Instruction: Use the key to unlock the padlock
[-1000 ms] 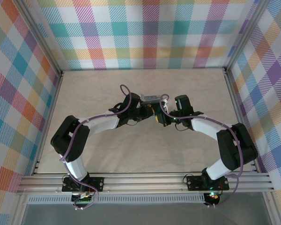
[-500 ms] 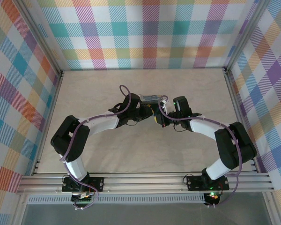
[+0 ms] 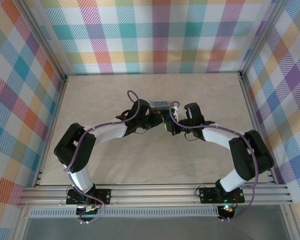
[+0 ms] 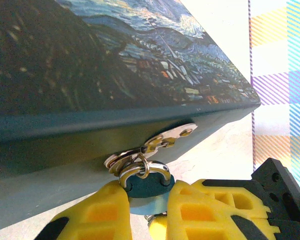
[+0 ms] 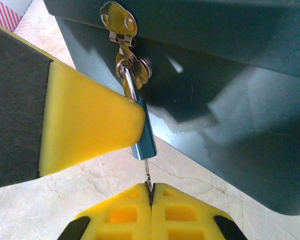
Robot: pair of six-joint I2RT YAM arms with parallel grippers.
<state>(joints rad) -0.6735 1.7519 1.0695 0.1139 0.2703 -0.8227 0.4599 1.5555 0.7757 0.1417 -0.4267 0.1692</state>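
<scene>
My left gripper (image 4: 149, 202) was clamped on the padlock (image 4: 145, 185), its ribbed yellow foam pads (image 4: 107, 207) pressing either side of the small blue body. The lock's rounded silvery shackle passed through the ring of a shiny metal hasp (image 4: 170, 137) on the front wall of the box (image 4: 115, 65). The box lid bore a swirling painted night sky above a plain, dull teal side.

From the right wrist, the padlock hung tilted just below that hasp, with the smooth face of one left pad against it. My right gripper (image 5: 151, 192) was pinched tight on the key (image 5: 147, 172), a thin dark sliver of metal running straight up from the closed pads to the lock's underside. Whether it sat inside the keyhole I could not tell. Beneath lay the pale, veined table (image 5: 55, 195).
</scene>
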